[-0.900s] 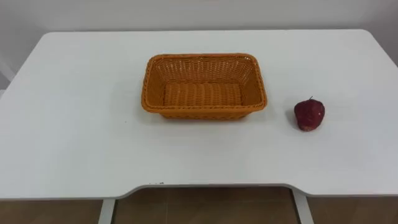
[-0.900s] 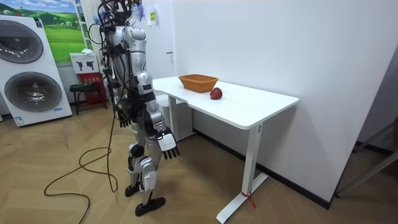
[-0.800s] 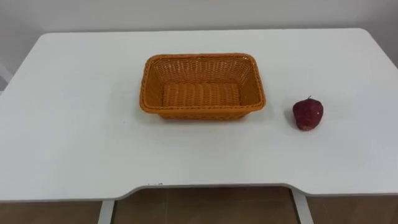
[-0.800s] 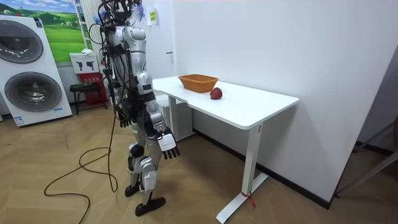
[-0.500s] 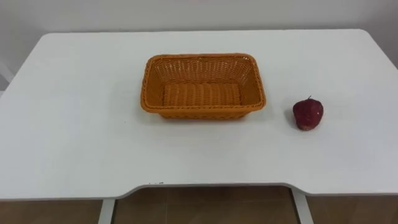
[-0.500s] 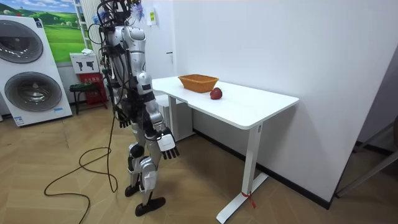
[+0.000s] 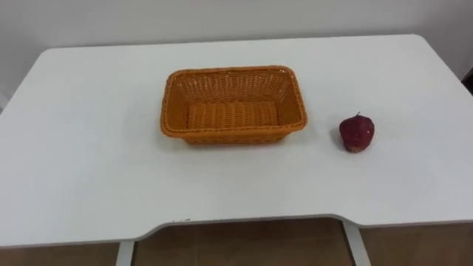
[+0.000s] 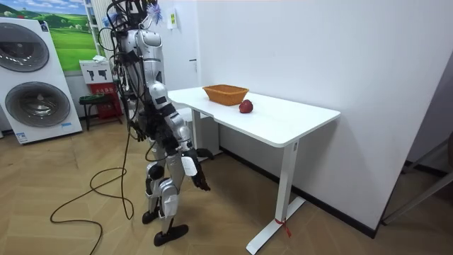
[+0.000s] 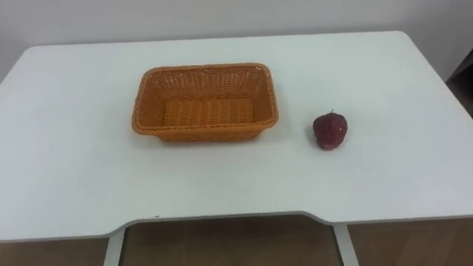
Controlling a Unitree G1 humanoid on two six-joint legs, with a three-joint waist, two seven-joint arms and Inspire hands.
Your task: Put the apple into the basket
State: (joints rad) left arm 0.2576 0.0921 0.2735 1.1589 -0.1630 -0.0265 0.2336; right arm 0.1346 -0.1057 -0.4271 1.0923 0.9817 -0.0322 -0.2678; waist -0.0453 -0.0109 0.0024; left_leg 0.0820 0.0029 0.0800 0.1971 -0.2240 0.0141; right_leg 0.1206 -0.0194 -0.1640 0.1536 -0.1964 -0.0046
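A dark red apple sits on the white table, to the right of an empty orange wicker basket and a short gap away from it. In the room view I stand at the table's long edge, facing the basket and the apple. My right hand hangs below the tabletop in front of my thighs, fingers straight and holding nothing. A dark shape just beyond it looks like my left hand.
The table stands against a white wall, and its front edge has a shallow cut-out where I stand. Behind me in the room view are washing machines and a small stool. The floor is wood.
My right arm has swung slightly forward. The eye view has shifted slightly, so basket and apple sit further left; neither has moved on the table.
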